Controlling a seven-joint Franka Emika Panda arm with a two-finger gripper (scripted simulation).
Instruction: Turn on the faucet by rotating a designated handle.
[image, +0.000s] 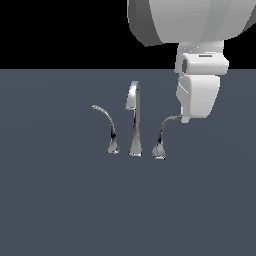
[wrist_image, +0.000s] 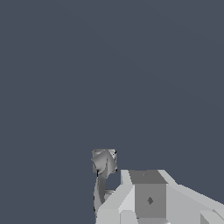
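Observation:
The chrome faucet (image: 134, 120) stands on the dark grey floor, its tall hooked spout in the middle. On the exterior view's right of it is the handle (image: 163, 135), a thin lever arching up and rightward. Its flat tip meets the lower end of my white gripper (image: 185, 119), which hangs from above just right of it. The mirror-image lever (image: 108, 127) arches leftward on the other side. In the wrist view the handle (wrist_image: 101, 179) runs alongside my gripper (wrist_image: 148, 194), touching or nearly touching one side. I cannot see the gap between the fingers.
Flat dark grey floor (image: 60, 200) surrounds the faucet on all sides. The bulky white arm link (image: 190, 20) fills the upper part of the exterior view, above the gripper.

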